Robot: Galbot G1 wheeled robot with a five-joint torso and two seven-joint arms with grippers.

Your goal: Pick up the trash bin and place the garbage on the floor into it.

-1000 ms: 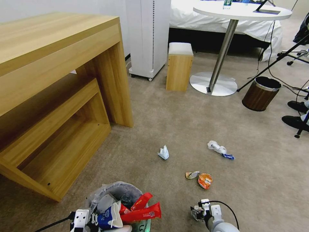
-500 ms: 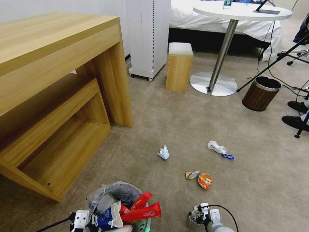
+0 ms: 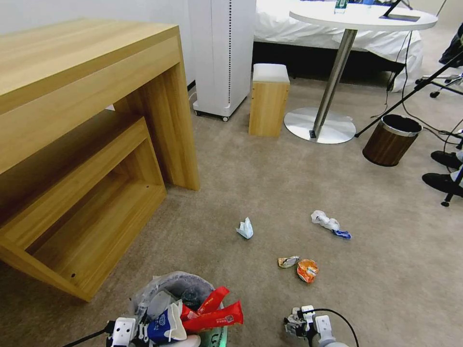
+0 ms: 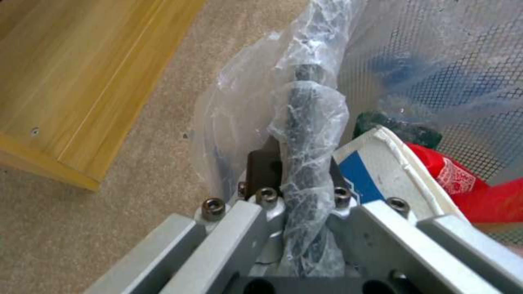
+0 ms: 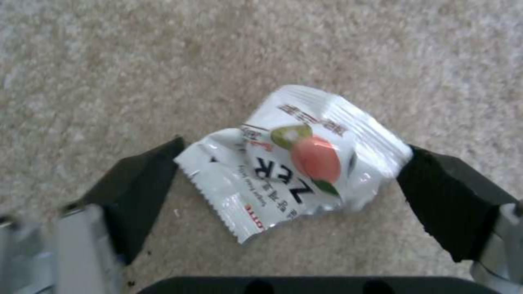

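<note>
My left gripper [image 3: 126, 332] is shut on the rim of the trash bin [image 3: 176, 289], a small round bin lined with crinkly plastic and stuffed with red wrappers and a blue-white carton. In the left wrist view its pads [image 4: 262, 168] pinch the bag-wrapped rim [image 4: 309, 110]. My right gripper [image 3: 301, 324] hangs low over the carpet, open, its fingers on either side of a white peach-print wrapper [image 5: 294, 163]. More garbage lies ahead: crumpled paper [image 3: 245, 228], an orange wrapper [image 3: 307, 270], a small foil wrapper [image 3: 288, 261] and a white-blue wrapper [image 3: 329, 223].
A wooden desk [image 3: 87, 120] with a low shelf fills the left. Farther off stand a white appliance [image 3: 222, 58], a wooden stool [image 3: 269, 100], a round table's base [image 3: 320, 126] and a brown wood-grain bin [image 3: 391, 140]. Shoes [image 3: 442, 182], stand legs and cables are at the right edge.
My right gripper has sunk lower and nearer to the carpet. The trash bin in my left gripper has barely moved in the head view.
</note>
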